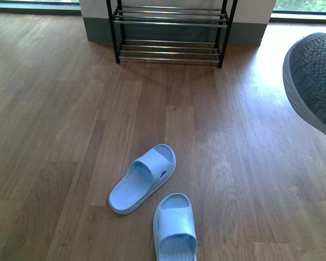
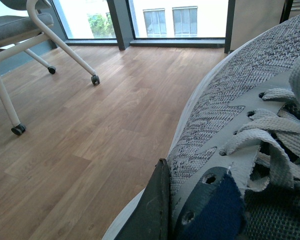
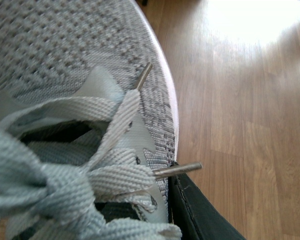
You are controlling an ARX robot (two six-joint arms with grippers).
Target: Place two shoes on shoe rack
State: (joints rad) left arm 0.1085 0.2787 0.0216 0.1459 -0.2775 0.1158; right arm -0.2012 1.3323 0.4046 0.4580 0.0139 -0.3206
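Above the floor point(image 1: 70, 136), left end effector point(image 2: 187, 212) and right end effector point(image 3: 172, 205) clamp grey knit sneakers point(image 1: 315, 73).

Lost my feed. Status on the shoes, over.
Left end effector shut on one sneaker; right end effector shut on other sneaker. Neither on rack yet. Two slippers on floor short of rack.

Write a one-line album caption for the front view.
Two pale blue slides lie on a wooden floor before a black-framed shoe rack; a grey knit sneaker juts in from the right.
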